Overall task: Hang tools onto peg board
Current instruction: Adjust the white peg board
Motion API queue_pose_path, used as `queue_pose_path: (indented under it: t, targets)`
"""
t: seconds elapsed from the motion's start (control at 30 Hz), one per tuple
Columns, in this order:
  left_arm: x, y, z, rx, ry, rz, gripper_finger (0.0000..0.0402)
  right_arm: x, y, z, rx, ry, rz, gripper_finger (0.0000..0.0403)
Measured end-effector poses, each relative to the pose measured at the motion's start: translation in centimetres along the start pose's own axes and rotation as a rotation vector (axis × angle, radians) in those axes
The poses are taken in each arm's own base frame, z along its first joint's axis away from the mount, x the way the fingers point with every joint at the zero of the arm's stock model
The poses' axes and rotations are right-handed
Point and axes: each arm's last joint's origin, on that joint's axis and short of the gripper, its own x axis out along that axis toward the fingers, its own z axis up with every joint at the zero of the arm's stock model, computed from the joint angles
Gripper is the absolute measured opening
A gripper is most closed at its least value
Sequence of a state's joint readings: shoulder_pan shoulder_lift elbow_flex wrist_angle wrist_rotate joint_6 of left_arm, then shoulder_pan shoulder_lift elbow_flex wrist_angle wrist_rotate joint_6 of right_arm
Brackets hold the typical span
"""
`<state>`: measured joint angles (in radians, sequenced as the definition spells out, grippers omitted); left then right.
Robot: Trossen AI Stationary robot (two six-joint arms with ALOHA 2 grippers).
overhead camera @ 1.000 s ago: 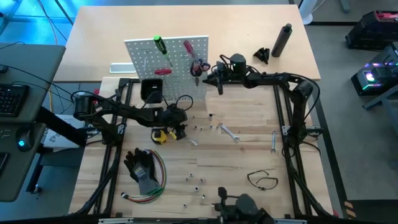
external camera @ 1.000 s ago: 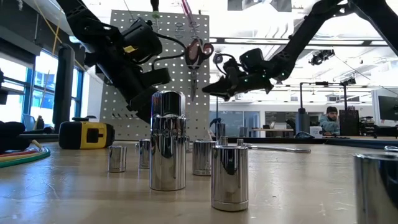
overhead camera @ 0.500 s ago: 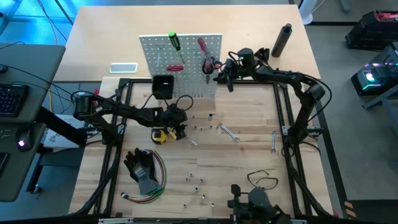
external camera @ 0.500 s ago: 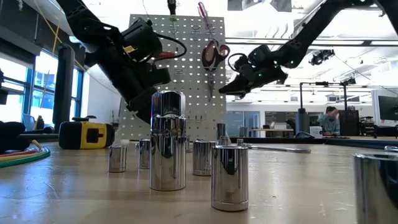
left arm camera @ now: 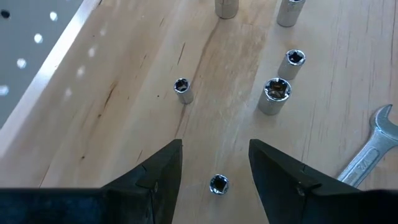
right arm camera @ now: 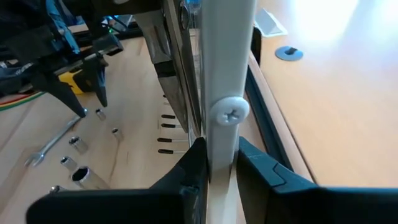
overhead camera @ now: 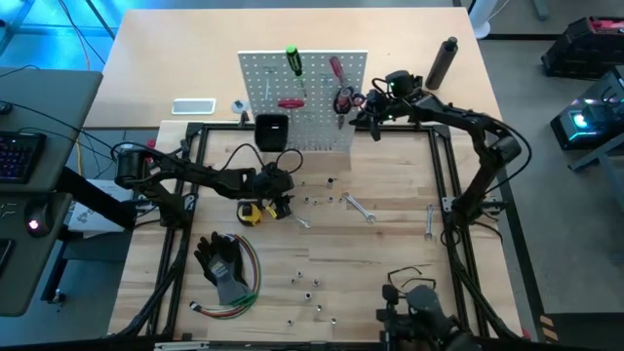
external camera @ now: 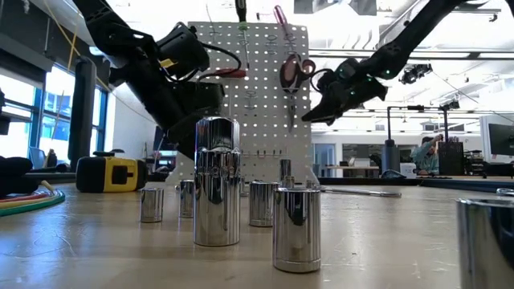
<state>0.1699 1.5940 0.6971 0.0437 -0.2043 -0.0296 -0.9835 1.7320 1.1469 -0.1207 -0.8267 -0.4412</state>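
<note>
The white peg board (overhead camera: pixel 302 97) stands upright at the table's far middle. On it hang a green screwdriver (overhead camera: pixel 292 60), a red screwdriver (overhead camera: pixel 336 70), red-handled scissors (external camera: pixel 294 72) and a black bin (overhead camera: pixel 271 132). My right gripper (overhead camera: pixel 363 122) is shut on the board's right edge. My left gripper (left arm camera: pixel 214 149) hovers open over small sockets (left arm camera: pixel 181 87), beside the yellow tape measure (overhead camera: pixel 252 212). Three wrenches (overhead camera: pixel 359 208) and a thin black loop (overhead camera: pixel 409 283) lie on the table. My right gripper pinches the peg board's right edge (right arm camera: pixel 221 143) between its two fingers (right arm camera: pixel 186 174), one on the front face and one on the back, just below a white screw. The fingers come from the table's right side, slanting a little downward. The board stays upright in the hold.
Black gloves (overhead camera: pixel 222 263) and a bundle of coloured wires (overhead camera: pixel 234 297) lie near left. A black bottle (overhead camera: pixel 442 61) stands far right, a white flat object (overhead camera: pixel 194 106) far left. Tall chrome sockets (external camera: pixel 217 181) stand near the front edge.
My right gripper has gone toward the table's right edge and slightly up, staying shut on the peg board. The board has slid rightward with it and turned to face the near edge squarely. The hung tools have stayed on it.
</note>
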Motion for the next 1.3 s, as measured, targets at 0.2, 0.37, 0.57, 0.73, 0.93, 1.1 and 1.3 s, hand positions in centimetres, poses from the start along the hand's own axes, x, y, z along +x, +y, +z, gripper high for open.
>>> queue_pose_path:
  t: [0.2, 0.37, 0.57, 0.73, 0.93, 1.1, 1.3]
  targets:
    - [0.0, 0.0, 0.1, -0.001, -0.008, 0.0, 0.0179, -1.2, -0.7, -0.8, 0.021, 0.028, -0.012, 0.005]
    - [0.0, 0.0, 0.1, -0.002, -0.007, 0.0, 0.0179, -1.9, -1.0, -1.2, 0.033, 0.041, -0.018, 0.005]
    - [0.0, 0.0, 0.1, -0.004, -0.007, 0.0, 0.0179, -3.0, -1.2, -1.1, 0.044, 0.045, -0.052, 0.005]
    - [0.0, 0.0, 0.1, -0.003, -0.007, 0.0, 0.0179, -4.3, -0.9, -0.8, 0.048, 0.056, -0.085, 0.005]
    - [0.0, 0.0, 0.1, -0.004, -0.008, 0.001, 0.0179, -5.4, -0.8, -1.0, 0.055, 0.085, -0.097, 0.0051]
    - [0.0, 0.0, 0.1, -0.005, -0.009, 0.001, 0.0179, -5.6, -0.9, -1.1, 0.059, 0.086, -0.104, 0.0051]
    - [0.0, 0.0, 0.1, -0.008, -0.007, 0.0, 0.0179, -5.7, -0.9, -1.1, 0.064, 0.099, -0.122, 0.0051]
